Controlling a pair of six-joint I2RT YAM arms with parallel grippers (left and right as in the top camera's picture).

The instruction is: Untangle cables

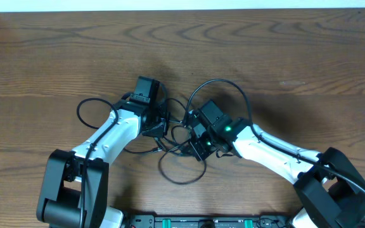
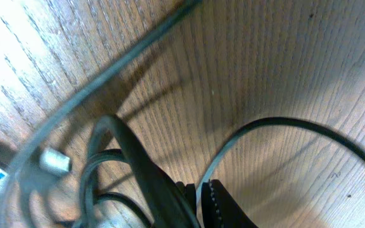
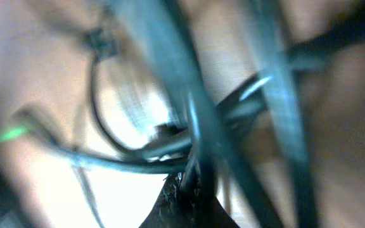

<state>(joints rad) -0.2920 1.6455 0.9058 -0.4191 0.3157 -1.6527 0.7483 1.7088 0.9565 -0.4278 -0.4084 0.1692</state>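
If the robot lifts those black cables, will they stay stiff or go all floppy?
Probably floppy: the black cables lie in loose curvy loops on the table. Likely light too, since they look thin. They may drag each other along, because the loops cross in the middle.

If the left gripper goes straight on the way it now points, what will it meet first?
Probably the brown wooden table. The left gripper points down at bare wood, with the thin black cable curving from its tips off to the right. Depth is unclear, so I cannot be sure.
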